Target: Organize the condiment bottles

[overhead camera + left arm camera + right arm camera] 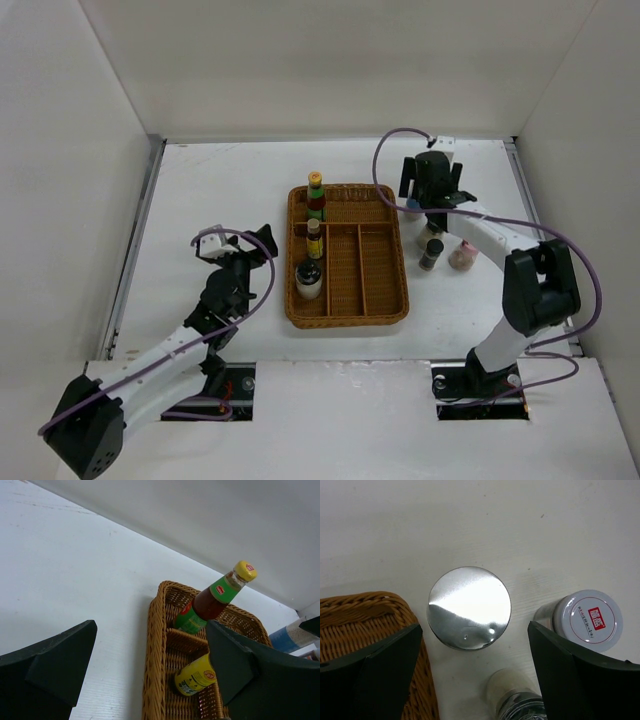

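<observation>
right end effector (472,630) spread wide over a round, shiny silver-lidded jar (469,605) beside the woven tray (370,610); left end effector (151,626) wide, empty.

A white table (230,200) is filling the centre of the top view, sitting matte under soft, even light that is casting only faint shadows. A white back wall (330,60) is rising along its 12 o'clock edge, with a left wall (60,200) closing in at 9 o'clock and a right wall (600,150) at 3 o'clock. Grey metal strips (135,245) are running along both side edges. At 6 o'clock a white board (340,420) is spanning the near edge, with two dark cutouts (240,385) sitting in it.
</observation>
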